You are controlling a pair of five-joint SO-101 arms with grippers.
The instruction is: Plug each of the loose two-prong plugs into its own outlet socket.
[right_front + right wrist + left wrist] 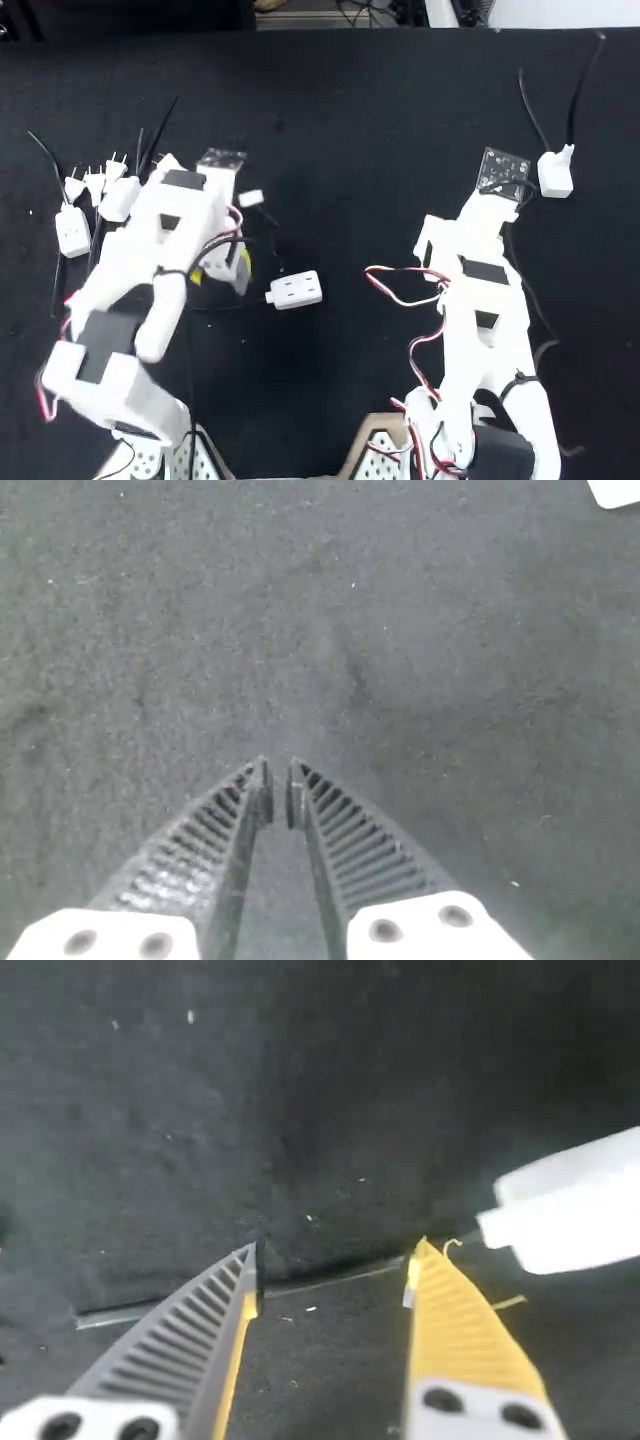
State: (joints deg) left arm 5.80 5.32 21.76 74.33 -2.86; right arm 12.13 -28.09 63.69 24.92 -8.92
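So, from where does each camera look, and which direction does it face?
High view: fixed above the black table, looking down; left arm and right arm show.
Left wrist view: on the left wrist, facing the table; open left gripper, white outlet block beside it.
Right wrist view: on the right wrist, facing the table; shut right gripper.
Shared: high and left wrist views probably both show that outlet block.

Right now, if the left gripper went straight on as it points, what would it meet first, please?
Most likely the thin cable on the mat, just ahead of the left gripper; its fingers are open, and the outlet block sits off that line.
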